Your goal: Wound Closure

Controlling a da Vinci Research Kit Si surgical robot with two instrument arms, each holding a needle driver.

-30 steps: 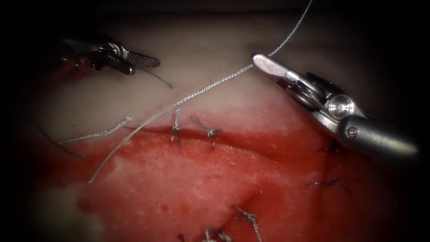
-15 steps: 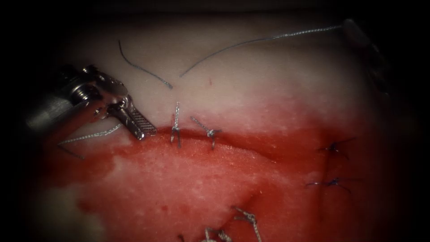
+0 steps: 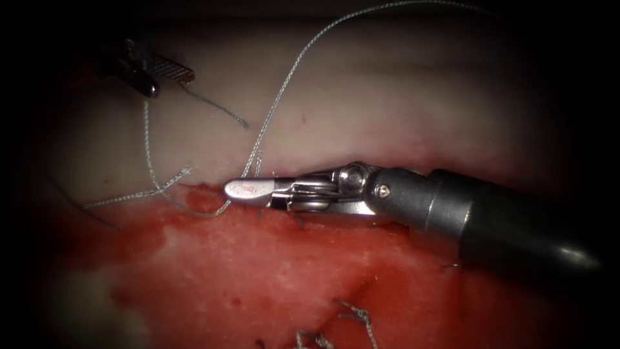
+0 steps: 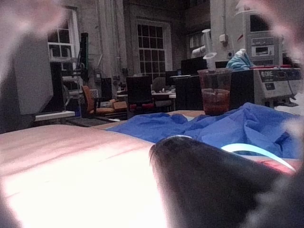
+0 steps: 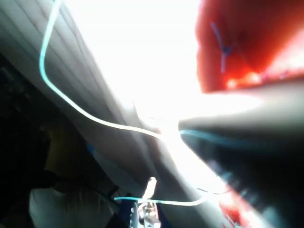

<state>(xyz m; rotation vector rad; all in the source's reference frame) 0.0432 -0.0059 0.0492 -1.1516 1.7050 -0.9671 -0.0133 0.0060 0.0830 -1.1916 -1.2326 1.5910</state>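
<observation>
1. Tissue: tied stitches sit low in view; cut open at left.
2. Left end effector open at thread.
3. Right end effector lies along cut; jaw state unclear. Needle location unknown.

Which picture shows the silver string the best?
The endoscope view. There the thread runs from the left tool, which is open, down across the tissue to the right tool at the cut. The right wrist view catches a pale loop of it; in the left wrist view it shows as a bright arc.
</observation>
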